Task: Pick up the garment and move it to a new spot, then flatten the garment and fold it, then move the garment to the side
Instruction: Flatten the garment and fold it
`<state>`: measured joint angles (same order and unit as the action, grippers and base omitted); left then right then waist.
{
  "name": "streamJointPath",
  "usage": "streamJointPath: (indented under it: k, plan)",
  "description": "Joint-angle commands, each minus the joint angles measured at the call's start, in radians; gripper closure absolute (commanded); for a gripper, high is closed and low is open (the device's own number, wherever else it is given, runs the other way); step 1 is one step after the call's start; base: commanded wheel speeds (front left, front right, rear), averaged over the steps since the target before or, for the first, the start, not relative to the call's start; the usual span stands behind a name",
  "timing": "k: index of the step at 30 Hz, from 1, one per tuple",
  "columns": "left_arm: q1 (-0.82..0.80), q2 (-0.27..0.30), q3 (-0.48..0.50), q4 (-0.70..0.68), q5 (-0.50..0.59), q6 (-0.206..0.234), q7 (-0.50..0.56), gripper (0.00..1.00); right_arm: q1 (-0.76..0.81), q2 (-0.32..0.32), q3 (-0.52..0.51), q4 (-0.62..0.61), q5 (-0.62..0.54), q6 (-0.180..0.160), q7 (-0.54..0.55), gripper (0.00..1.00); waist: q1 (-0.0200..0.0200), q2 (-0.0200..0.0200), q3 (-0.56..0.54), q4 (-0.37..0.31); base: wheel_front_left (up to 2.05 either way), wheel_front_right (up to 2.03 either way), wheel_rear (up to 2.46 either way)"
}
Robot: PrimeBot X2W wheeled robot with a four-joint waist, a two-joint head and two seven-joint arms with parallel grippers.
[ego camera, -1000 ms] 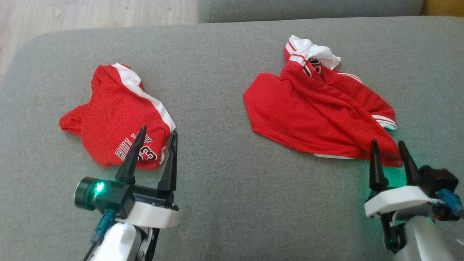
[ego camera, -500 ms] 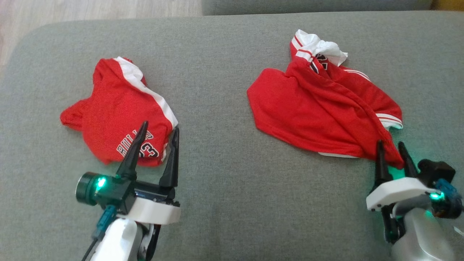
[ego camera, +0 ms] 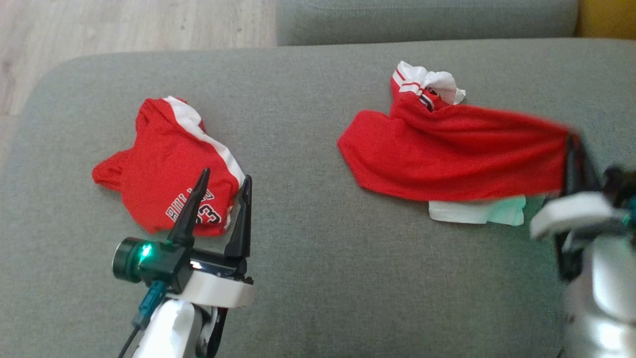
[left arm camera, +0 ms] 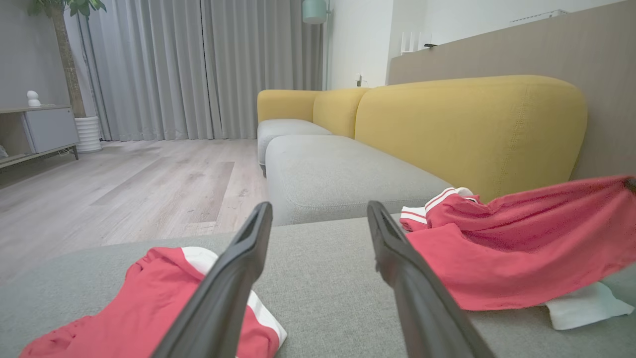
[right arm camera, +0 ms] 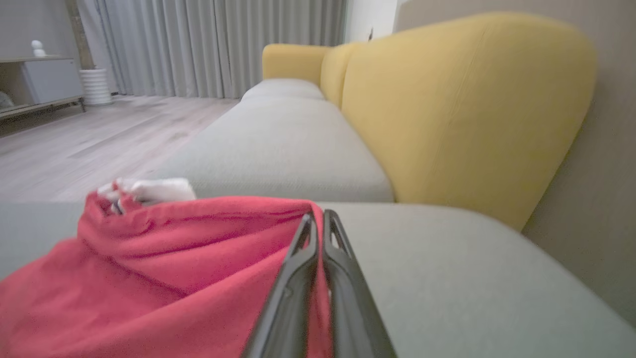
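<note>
1. At the far left, a pale wood floor (ego camera: 124, 25) borders the grey sofa seat (ego camera: 308, 278) that carries everything else.
2. A crumpled red Bulls jersey (ego camera: 164, 164) with a white stripe lies on the seat's left half. Its black-and-white print faces the robot upright. "BULL" and a number ending in "3" can be read; a dark finger hides the rest.
3. The left tool (ego camera: 226, 175) hovers at that jersey's near edge, its fingers spread wide and gripping nothing.
4. Past a bare stretch of seat, the red garment (ego camera: 447, 149) with red-and-white striped trim lies on the right half. White cloth is bunched at its far end, and a white layer (ego camera: 477, 211) peeks out under its near edge.
5. The right tool (ego camera: 574, 144), blurred, is clamped tight on the garment's right corner. The cloth there is raised off the seat and stretched taut towards the tool.
6. The wrist views show a yellow backrest (left arm camera: 467, 129) behind the seat.
</note>
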<state>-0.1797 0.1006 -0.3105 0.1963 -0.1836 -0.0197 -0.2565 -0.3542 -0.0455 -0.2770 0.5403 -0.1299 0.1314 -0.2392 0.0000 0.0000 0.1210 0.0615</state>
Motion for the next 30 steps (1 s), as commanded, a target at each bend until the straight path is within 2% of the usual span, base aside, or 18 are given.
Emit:
streamJointPath:
  k: [1, 5, 9, 12, 15, 17, 20, 25, 30]
  plan:
    - [-0.024, -0.002, 0.040, -0.025, 0.012, -0.006, -0.005, 0.00, -0.099, -0.015, -0.001, -0.071, -0.055, -0.001, 0.012, 1.00, 0.0000, 0.0000, -0.020, 0.011, 0.00, 0.00, 0.00]
    - [-0.013, -0.016, 0.045, -0.027, 0.011, -0.009, -0.005, 0.00, -0.205, -0.052, -0.035, -0.158, -0.141, -0.001, 0.046, 1.00, 0.0000, 0.0000, -0.049, 0.024, 0.00, 0.00, 0.00]
    - [0.002, -0.027, 0.059, -0.034, 0.005, -0.008, -0.005, 0.00, -0.252, -0.048, -0.021, -0.251, -0.183, -0.001, 0.066, 1.00, 0.0000, 0.0000, -0.066, 0.022, 0.00, 0.00, 0.00]
    - [0.009, -0.031, 0.064, -0.038, 0.006, -0.007, -0.005, 0.00, -0.236, -0.029, 0.008, -0.289, -0.168, -0.001, 0.075, 1.00, 0.0000, 0.0000, -0.070, 0.016, 0.00, 0.00, 0.00]
    - [0.016, -0.036, 0.072, -0.045, 0.006, -0.008, -0.005, 0.00, -0.155, -0.011, 0.114, -0.326, -0.132, -0.001, 0.095, 1.00, 0.0000, 0.0000, -0.066, 0.003, 0.00, 0.00, 0.00]
    - [0.017, -0.039, 0.072, -0.046, 0.007, -0.013, -0.005, 0.00, -0.077, -0.006, 0.202, -0.328, -0.057, -0.001, 0.115, 1.00, 0.0000, 0.0000, -0.061, -0.004, 0.00, 0.00, 0.00]
    - [0.014, -0.041, 0.072, -0.044, 0.012, -0.018, -0.005, 0.00, 0.043, -0.005, 0.392, -0.329, 0.096, -0.001, 0.138, 1.00, 0.0000, 0.0000, -0.050, -0.014, 0.00, 0.00, 0.00]
    - [0.006, -0.044, 0.077, -0.038, 0.020, -0.026, -0.005, 0.00, 0.158, -0.005, 0.661, -0.332, 0.225, -0.001, 0.139, 1.00, 0.0000, 0.0000, -0.038, -0.019, 0.00, 0.00, 0.00]
    - [0.004, -0.046, 0.081, -0.028, 0.025, -0.035, -0.005, 0.00, 0.167, -0.005, 0.798, -0.310, 0.300, -0.001, 0.139, 1.00, 0.0000, 0.0000, -0.038, -0.012, 0.00, 0.00, 0.00]
